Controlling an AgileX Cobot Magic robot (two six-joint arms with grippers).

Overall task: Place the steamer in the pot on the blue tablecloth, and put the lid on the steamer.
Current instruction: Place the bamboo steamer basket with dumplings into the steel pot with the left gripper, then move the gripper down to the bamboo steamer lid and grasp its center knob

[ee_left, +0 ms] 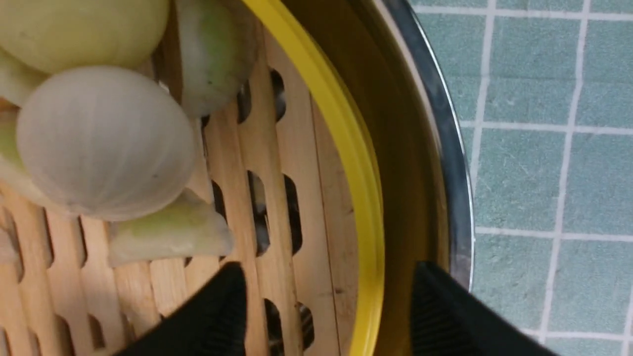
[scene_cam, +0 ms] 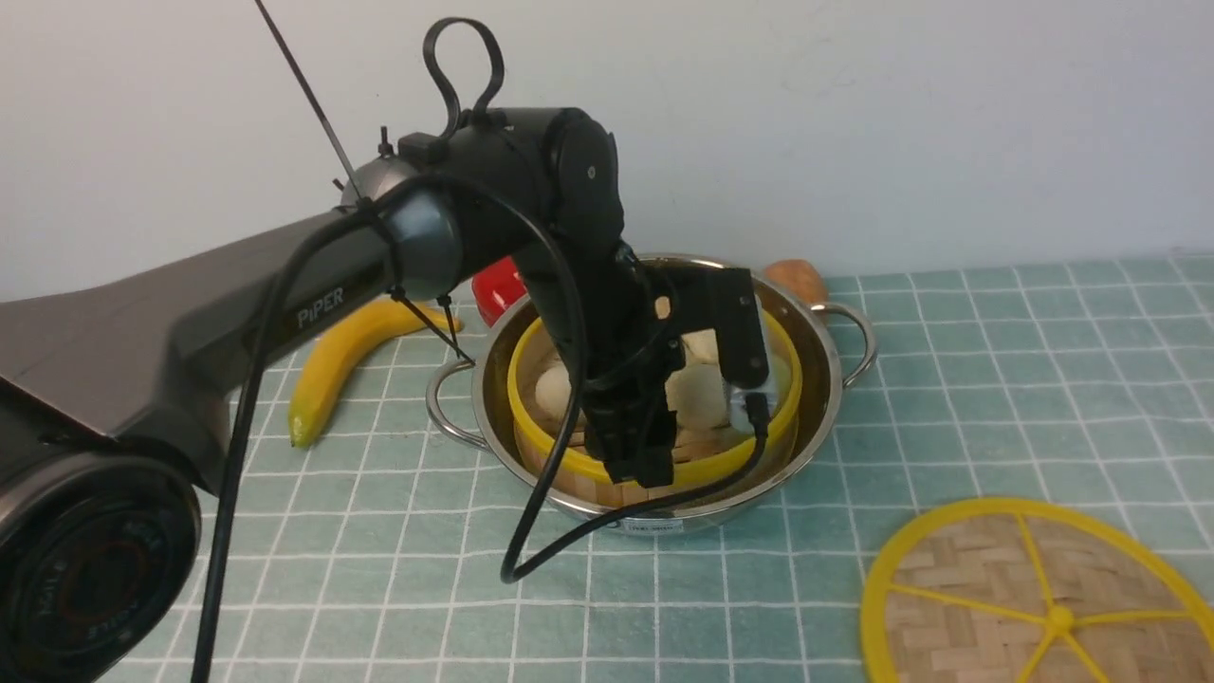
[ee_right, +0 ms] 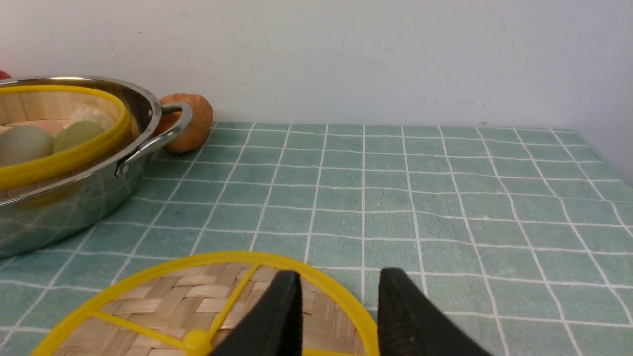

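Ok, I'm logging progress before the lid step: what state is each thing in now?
steamer: seated in the pot, uncovered, buns inside.
pot: upright on the blue tablecloth, holding the steamer.
lid: flat on the tablecloth, off the steamer.
left gripper: jaws open, straddling the steamer's rim.
right gripper: jaws open above the lid's edge, holding nothing.

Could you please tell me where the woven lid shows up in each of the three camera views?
Front view: the lid lies flat on the blue tablecloth at lower right, cut off by the frame.
Left wrist view: not in it.
Right wrist view: the lid fills that picture's bottom left, partly behind the right gripper.
Shared landmark: the pot, in all three.
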